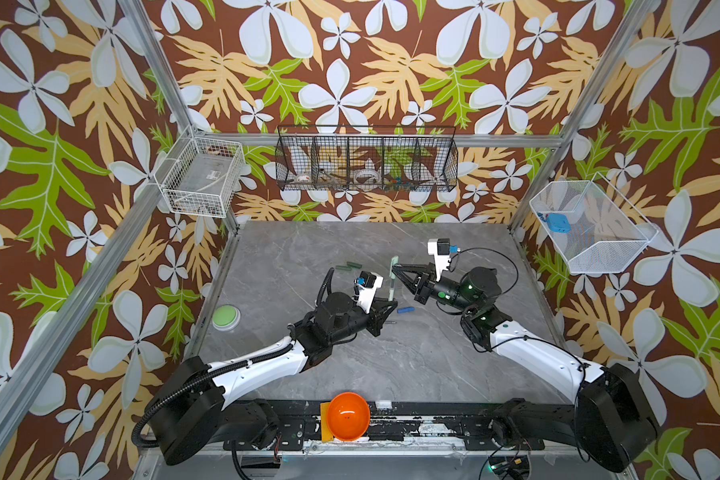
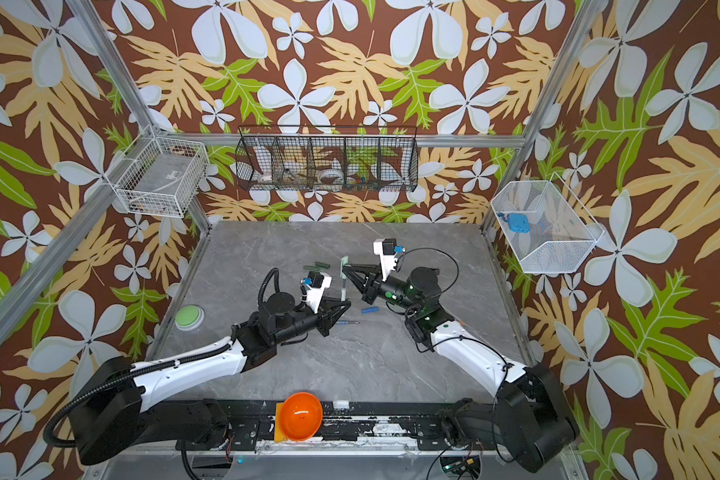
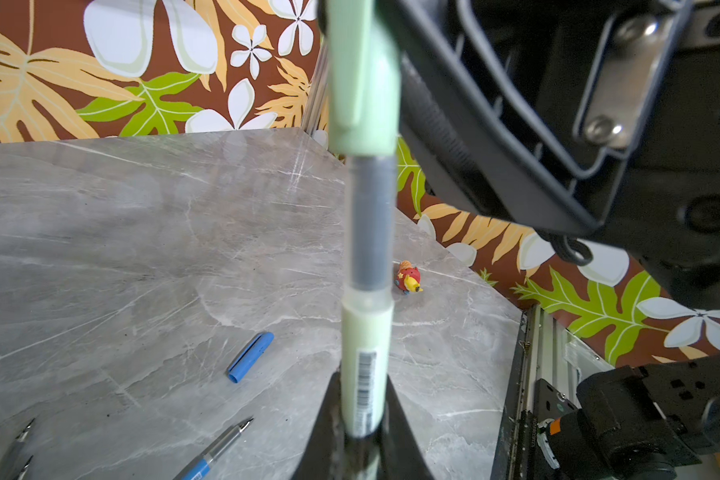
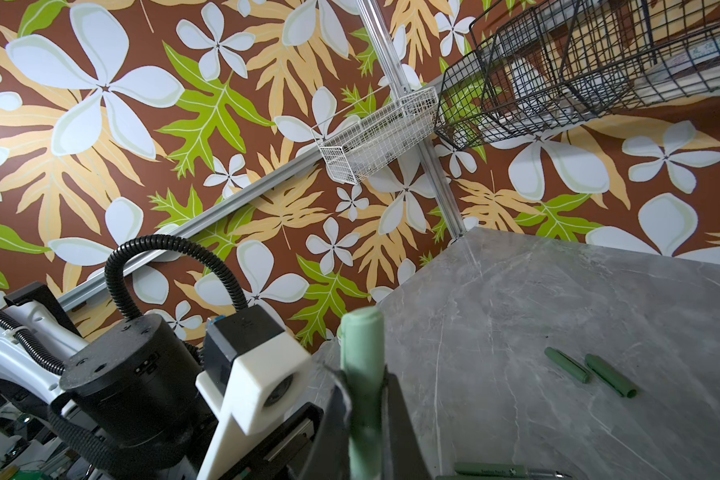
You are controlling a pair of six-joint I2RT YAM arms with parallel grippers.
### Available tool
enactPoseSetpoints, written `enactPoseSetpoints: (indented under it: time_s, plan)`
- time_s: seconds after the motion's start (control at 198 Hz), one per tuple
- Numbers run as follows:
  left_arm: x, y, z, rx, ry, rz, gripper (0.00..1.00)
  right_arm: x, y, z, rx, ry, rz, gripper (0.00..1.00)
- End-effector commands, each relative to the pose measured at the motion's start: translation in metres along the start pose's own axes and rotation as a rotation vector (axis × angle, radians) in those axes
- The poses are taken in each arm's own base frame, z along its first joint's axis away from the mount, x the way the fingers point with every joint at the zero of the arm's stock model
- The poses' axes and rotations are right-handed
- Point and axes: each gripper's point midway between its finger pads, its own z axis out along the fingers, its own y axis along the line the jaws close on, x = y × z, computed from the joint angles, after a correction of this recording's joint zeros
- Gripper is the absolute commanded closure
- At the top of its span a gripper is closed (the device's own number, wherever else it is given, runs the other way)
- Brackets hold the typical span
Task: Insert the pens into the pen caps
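Pinching a pale green pen (image 3: 366,332) upright in the left end effector (image 3: 362,378). Squeezing its matching cap (image 4: 362,345) in the right end effector (image 4: 364,378), seemingly sliding over the tip. Lying loose on the bench (image 3: 100,249), awaiting pairing: blue pen (image 3: 213,451), blue cap (image 3: 250,357), two dark green caps (image 4: 568,365), two dark green pens (image 4: 499,471).

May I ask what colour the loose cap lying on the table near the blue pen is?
Blue; the cap shows best in the left wrist view.
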Motion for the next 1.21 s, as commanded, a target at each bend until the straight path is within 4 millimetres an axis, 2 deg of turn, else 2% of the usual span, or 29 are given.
enactPoseSetpoints:
  time_s: [0.0, 0.172, 0.469, 0.641, 0.878, 1.206]
  plan:
    - [-0.02, -0.009, -0.001, 0.026, -0.07, 0.045, 1.0, 0.004, -0.005, 0.001, 0.022, 0.016, 0.01, 0.91]
    - [-0.021, -0.009, -0.001, 0.024, -0.077, 0.039, 1.0, 0.001, -0.004, 0.002, 0.021, 0.014, -0.001, 0.92]
    - [-0.029, -0.004, -0.005, -0.013, -0.101, 0.051, 1.0, 0.013, -0.004, -0.005, 0.029, 0.042, 0.007, 0.91]
    - [-0.035, -0.01, -0.002, 0.013, -0.109, 0.051, 1.0, 0.015, 0.0, -0.003, 0.024, 0.049, -0.007, 0.91]
    - [-0.048, -0.019, -0.004, 0.052, -0.152, 0.049, 1.0, 0.016, -0.004, -0.004, 0.051, 0.04, -0.018, 0.91]
    - [-0.05, -0.018, -0.005, 0.045, -0.162, 0.05, 1.0, 0.016, -0.003, -0.011, 0.091, 0.05, -0.061, 0.9]
